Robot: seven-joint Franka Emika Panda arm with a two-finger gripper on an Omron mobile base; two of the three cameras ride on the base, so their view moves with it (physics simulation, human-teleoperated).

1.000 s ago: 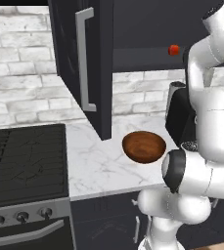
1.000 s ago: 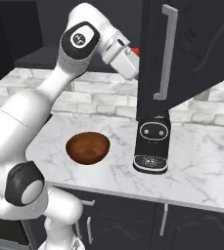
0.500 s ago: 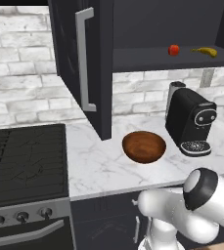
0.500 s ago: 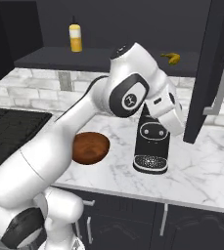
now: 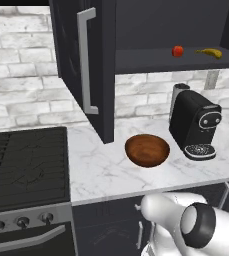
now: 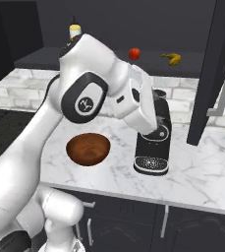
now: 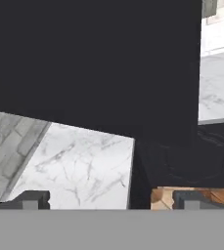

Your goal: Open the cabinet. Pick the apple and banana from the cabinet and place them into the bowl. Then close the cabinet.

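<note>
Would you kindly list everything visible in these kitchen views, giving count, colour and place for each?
cabinet: one, matte black, on the wall above the counter, both doors swung open.
apple: one, red, on the cabinet shelf, left of the banana.
banana: one, yellow, on the same shelf.
bottle: one, yellow with a dark cap, on the shelf left of the apple.
bowl: one, reddish-brown, on the counter, nothing in it.
coffee machine: one, black, on the counter to the right of the bowl.
counter: one, white marble.
stove: one, black, left of the counter.
gripper: one, dark fingers spread open, holding nothing.
</note>
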